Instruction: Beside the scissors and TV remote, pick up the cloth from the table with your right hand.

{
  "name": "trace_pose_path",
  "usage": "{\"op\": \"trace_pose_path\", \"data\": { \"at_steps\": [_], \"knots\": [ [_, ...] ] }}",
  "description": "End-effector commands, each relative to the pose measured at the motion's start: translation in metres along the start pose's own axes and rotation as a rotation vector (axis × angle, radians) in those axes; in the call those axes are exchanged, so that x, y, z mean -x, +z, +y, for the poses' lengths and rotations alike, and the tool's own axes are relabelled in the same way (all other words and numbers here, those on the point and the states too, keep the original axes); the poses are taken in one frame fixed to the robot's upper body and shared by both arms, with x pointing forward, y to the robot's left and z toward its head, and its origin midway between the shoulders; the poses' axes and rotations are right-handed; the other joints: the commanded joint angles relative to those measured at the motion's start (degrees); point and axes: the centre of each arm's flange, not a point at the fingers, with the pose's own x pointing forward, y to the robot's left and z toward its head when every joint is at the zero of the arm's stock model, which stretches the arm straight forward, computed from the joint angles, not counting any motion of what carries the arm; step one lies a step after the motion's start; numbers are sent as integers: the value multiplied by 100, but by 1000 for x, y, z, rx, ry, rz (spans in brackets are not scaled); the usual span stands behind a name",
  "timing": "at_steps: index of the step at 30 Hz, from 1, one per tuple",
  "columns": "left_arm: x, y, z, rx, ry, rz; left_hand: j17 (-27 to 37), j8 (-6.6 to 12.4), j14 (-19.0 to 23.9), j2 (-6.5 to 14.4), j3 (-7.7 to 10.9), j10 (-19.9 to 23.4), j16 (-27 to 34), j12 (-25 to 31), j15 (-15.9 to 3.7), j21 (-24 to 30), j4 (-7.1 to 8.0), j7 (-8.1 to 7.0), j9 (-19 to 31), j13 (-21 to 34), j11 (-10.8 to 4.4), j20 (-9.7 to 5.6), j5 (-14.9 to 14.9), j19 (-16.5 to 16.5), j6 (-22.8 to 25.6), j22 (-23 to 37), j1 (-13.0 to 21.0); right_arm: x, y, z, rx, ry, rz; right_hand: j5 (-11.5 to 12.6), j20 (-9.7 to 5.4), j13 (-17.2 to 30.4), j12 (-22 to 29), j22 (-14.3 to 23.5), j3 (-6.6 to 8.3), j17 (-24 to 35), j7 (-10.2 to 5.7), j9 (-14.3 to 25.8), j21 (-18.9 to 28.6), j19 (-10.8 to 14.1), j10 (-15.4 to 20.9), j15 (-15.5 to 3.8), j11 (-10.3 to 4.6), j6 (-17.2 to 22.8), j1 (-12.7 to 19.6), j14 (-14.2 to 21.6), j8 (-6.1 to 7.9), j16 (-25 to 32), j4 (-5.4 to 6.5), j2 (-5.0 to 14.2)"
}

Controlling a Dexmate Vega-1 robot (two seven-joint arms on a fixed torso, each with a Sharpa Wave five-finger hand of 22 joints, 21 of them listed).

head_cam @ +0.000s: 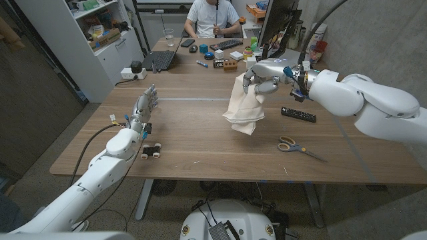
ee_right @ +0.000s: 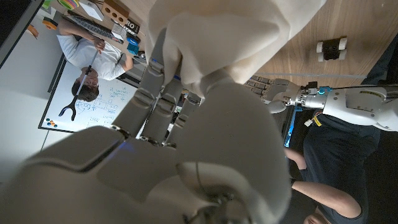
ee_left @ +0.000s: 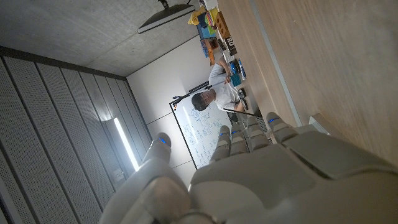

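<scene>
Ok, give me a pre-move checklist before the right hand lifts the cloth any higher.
1. Right hand grips the cloth: ok, its fingers are closed on the fabric.
2. Cloth fully off the table: cannot tell, its lower end hangs at or near the wood.
3. Scissors free of the cloth: ok, they lie apart from it.
4. Remote free of the cloth: ok, a gap shows.
5. Left hand out of the way: ok, far from the cloth, holding nothing.
6. Toy car clear of the path: ok, near the left arm.
</scene>
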Motion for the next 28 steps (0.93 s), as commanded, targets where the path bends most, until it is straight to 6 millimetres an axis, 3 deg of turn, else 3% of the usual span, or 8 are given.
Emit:
{"op": "trace_pose_path", "data": {
  "at_steps": [1,9,18,28],
  "knots": [
    [-4,19,6,-18,6,-37,10,-3,49,10,-4,30,4,0,14,9,-36,31,18,25,33,57,10,12,22,23,-17,6,7,-36,73,-43,12,26,-76,28,4,5,33,37,35,-3,60,-33,91,-380,-37,12,-6,73,28,-28,-7,36],
    [-5,32,10,-28,2,-59,10,-6,52,12,-4,28,4,-2,16,8,-41,29,18,25,44,55,10,12,16,22,-16,7,8,-44,75,-59,14,27,-86,48,-16,-26,46,92,51,-12,134,-50,103,-382,-12,5,-18,117,36,-52,-7,38],
    [-6,29,13,-20,3,-55,10,-6,55,12,-4,28,5,-3,16,4,-46,25,18,26,35,53,9,2,20,22,-16,9,11,-54,113,-58,23,27,-96,83,-30,-52,56,139,40,-5,195,-65,92,-394,-27,-4,-28,124,50,-83,-7,37],
    [-9,27,17,-16,-3,-53,9,-6,53,13,-4,23,4,-6,18,7,-53,27,18,26,34,41,8,7,25,22,-14,7,7,-50,117,-41,35,31,-106,95,-63,-88,72,208,42,3,281,-92,107,-389,-17,-30,-42,137,64,-119,-4,48]
  ]
}}
